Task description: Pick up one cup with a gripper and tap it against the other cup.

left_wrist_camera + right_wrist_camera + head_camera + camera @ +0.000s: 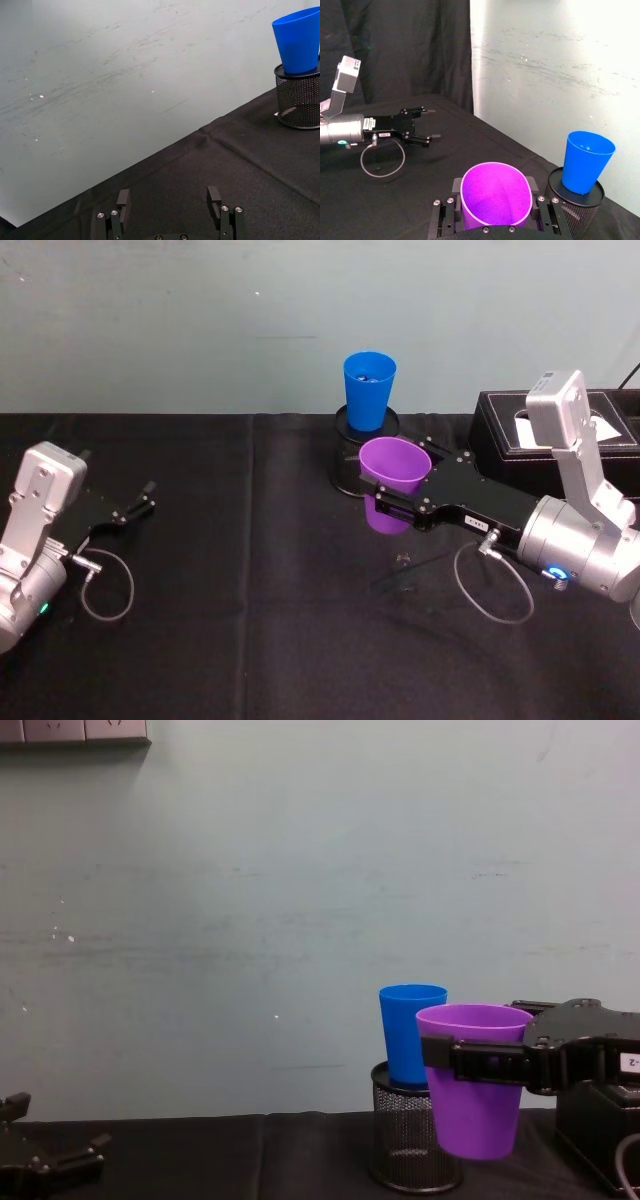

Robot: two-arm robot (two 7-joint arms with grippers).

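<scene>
One purple cup [393,472] hangs clamped in my right gripper [398,482], just beside the blue cup [368,390] on the upturned mesh holder [402,1142]; my left gripper [145,497] rests open.

The head view looks forward and down on the black bench [250,640], with the blue cup [368,390] at 1 o'clock before the pale wall [200,320]. The chest view sits low, near bench height, facing that wall, and shares the blue cup, side-on at 4 o'clock. The left wrist view looks over the left gripper [168,192] along the bench to the same cup, far off. The right wrist view sits close behind the purple cup [495,195] and takes in the blue cup and the left gripper.
</scene>
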